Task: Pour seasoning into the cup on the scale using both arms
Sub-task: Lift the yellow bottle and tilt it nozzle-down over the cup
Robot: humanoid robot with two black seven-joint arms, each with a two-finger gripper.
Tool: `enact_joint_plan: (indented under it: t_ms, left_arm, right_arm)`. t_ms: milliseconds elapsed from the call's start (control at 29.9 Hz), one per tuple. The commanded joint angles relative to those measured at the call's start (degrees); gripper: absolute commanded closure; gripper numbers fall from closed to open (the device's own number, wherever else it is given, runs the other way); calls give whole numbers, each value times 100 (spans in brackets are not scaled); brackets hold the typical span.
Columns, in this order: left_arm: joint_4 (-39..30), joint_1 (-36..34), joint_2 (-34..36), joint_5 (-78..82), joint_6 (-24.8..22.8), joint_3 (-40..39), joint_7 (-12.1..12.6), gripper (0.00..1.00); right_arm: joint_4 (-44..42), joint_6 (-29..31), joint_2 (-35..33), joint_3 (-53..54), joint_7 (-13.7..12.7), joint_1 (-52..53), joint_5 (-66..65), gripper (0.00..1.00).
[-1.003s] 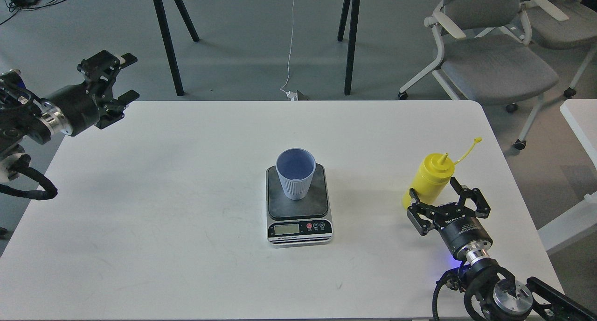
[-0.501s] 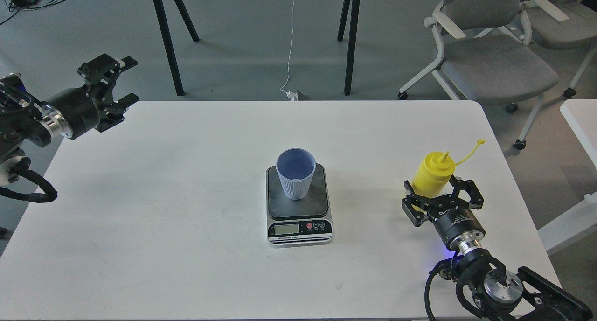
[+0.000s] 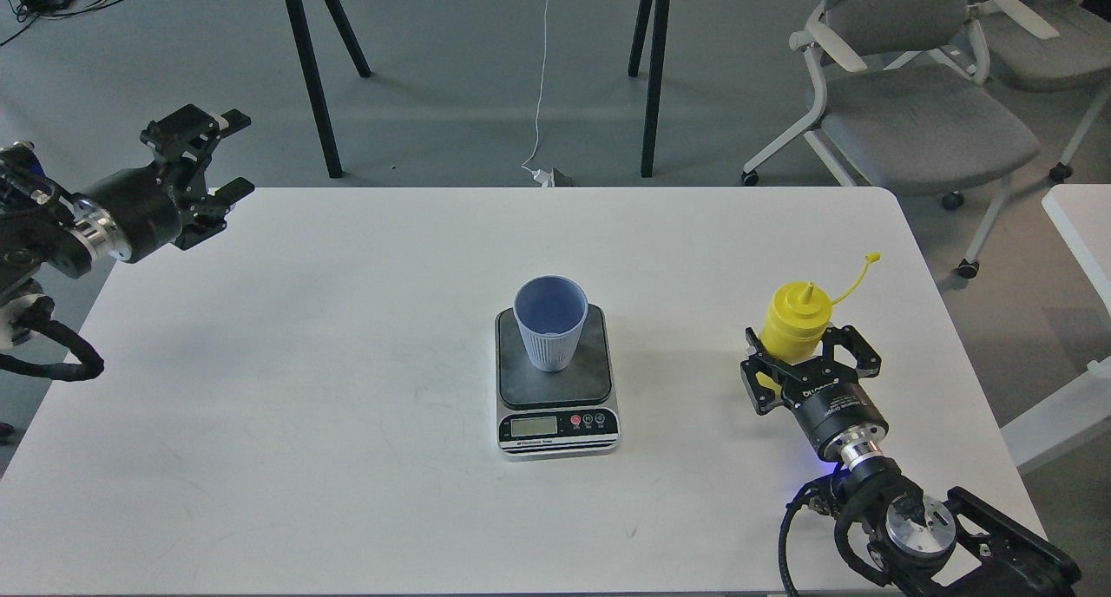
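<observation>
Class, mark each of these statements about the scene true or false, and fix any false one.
1. The cup stands upright on the scale. True.
2. The yellow squeeze bottle lies tipped over on the table. False: it stands upright, right of the scale.
3. The right tool has a finger on each side of the bottle. True.
4. The left tool is holding the cup. False: it hangs open by the table's far left corner, away from the cup.
5. The bottle's cap is shut over the nozzle. False: it hangs off on its tether.
</observation>
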Motion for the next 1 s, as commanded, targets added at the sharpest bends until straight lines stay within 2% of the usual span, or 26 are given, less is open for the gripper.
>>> enact_joint_plan:
  t_ms: [0, 134, 234, 301, 401, 501, 635, 702, 836, 969]
  left_arm:
    - [1, 0, 0, -7, 0, -1, 0, 0]
    - [1, 0, 0, -16, 0, -1, 0, 0]
    - [1, -8, 0, -16, 0, -1, 0, 0]
    - [1, 0, 0, -16, 0, -1, 0, 0]
    - [-8, 9, 0, -42, 0, -10, 0, 0]
    - [-8, 62, -17, -60, 0, -10, 0, 0]
    - [-8, 71, -53, -60, 0, -10, 0, 0]
    - [-8, 71, -53, -60, 0, -10, 0, 0]
    - [-8, 71, -53, -60, 0, -10, 0, 0]
    - [-8, 71, -53, -60, 0, -19, 0, 0]
  right_arm:
    - [231, 0, -70, 112, 15, 16, -27, 98]
    - [950, 0, -684, 683, 6, 304, -80, 98]
    - [1329, 0, -1430, 719, 6, 1164, -237, 98]
    - [1348, 0, -1879, 693, 15, 1928, -928, 98]
    - [1295, -741, -2346, 325, 94, 2887, -2080, 98]
    - [1278, -1523, -2567, -771, 164, 4064, -3118, 98]
    - [1181, -2657, -2436, -2775, 357, 5497, -4621, 98]
    - [945, -3018, -2033, -3619, 366, 5973, -5122, 98]
    - [391, -3283, -1145, -4518, 366, 6274, -5738, 98]
    - [-206, -3415, -284, -4844, 366, 6265, -6442, 98]
